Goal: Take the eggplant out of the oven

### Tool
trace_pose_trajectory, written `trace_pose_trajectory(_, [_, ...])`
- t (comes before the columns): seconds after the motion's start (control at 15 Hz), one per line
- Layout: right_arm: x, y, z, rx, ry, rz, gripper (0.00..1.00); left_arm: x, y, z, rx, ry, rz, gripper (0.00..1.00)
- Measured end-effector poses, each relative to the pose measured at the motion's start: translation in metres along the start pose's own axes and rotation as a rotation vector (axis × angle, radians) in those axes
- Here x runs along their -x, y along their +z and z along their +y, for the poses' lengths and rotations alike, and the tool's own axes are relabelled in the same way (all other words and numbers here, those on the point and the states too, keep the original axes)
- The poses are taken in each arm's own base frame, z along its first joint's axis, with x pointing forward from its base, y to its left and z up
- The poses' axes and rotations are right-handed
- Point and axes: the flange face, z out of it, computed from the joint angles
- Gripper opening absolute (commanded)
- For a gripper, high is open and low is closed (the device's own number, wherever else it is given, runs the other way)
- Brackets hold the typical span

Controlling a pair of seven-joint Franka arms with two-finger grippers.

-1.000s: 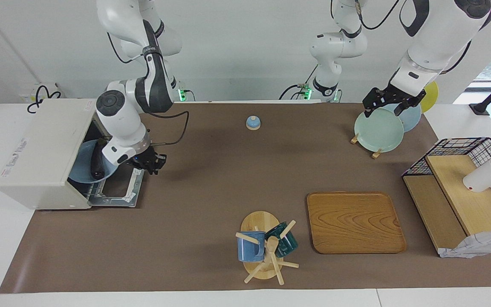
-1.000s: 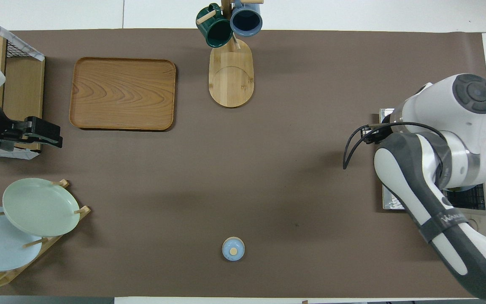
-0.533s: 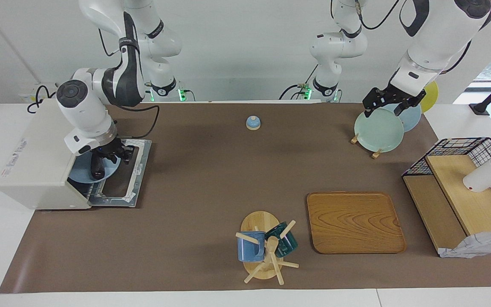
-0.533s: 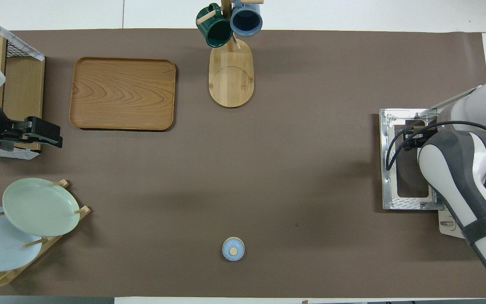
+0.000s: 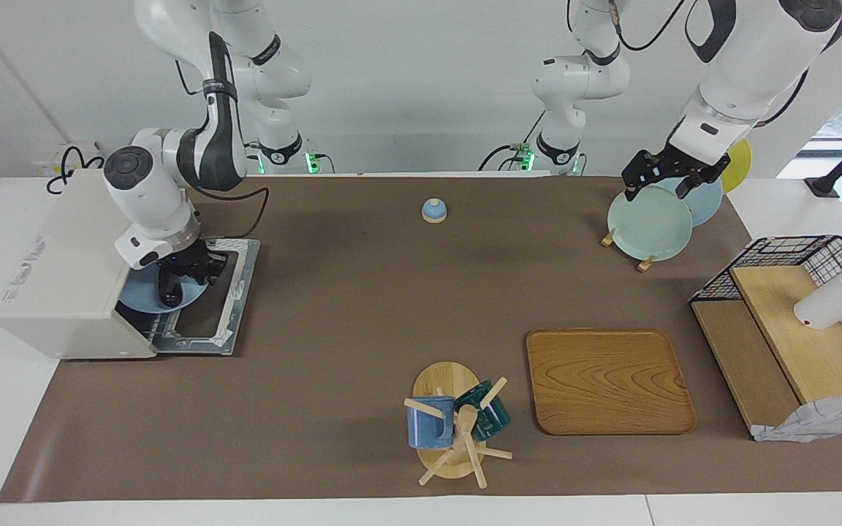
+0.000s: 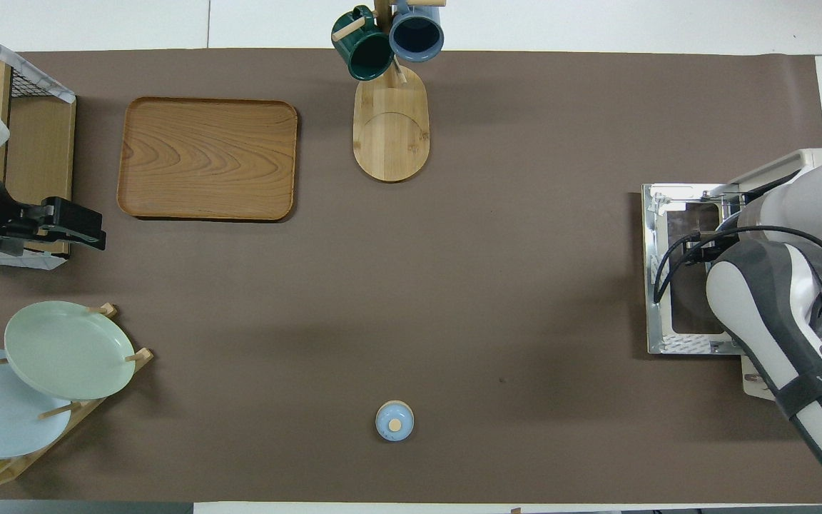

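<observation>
Oven [image 5: 63, 263]: stood at the right arm's end of the table, door [image 5: 209, 299] lowered flat.
Eggplant [image 5: 169, 286]: laid on a blue plate [image 5: 145, 298] at the oven's mouth.
Right gripper [image 5: 191, 272]: set at the eggplant's 12 o'clock end; grip cannot be told.
Left gripper [image 5: 666, 175]: parked over the plate rack [image 5: 626, 245]; fingers spread, nothing held.

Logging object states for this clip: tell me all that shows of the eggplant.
The eggplant is a slender, glossy, dark purple-black piece lying on a light blue plate at the mouth of the cream-white oven, whose door is folded down flat. The right hand is down right at its nearer end; contact cannot be judged. Its stem is not visible.
</observation>
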Motion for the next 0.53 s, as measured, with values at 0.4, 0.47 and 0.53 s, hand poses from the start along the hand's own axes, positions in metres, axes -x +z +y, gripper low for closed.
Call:
trace_pose_trajectory(0.4, [-0.004,-0.073,-0.151,0.119,-0.175,-0.033,0.0,0.0,0.0,0.0,0.0,0.0,0.0,1.0])
trace_pose_trajectory(0.47, [-0.002,-0.084,-0.18,0.124,-0.19,-0.02,0.0,0.0,0.0,0.0,0.0,0.0,0.0,1.0])
trace_pose_trajectory(0.53, [0.001,-0.093,-0.21,0.126,-0.185,-0.004,0.0,0.0,0.0,0.0,0.0,0.0,0.0,1.0])
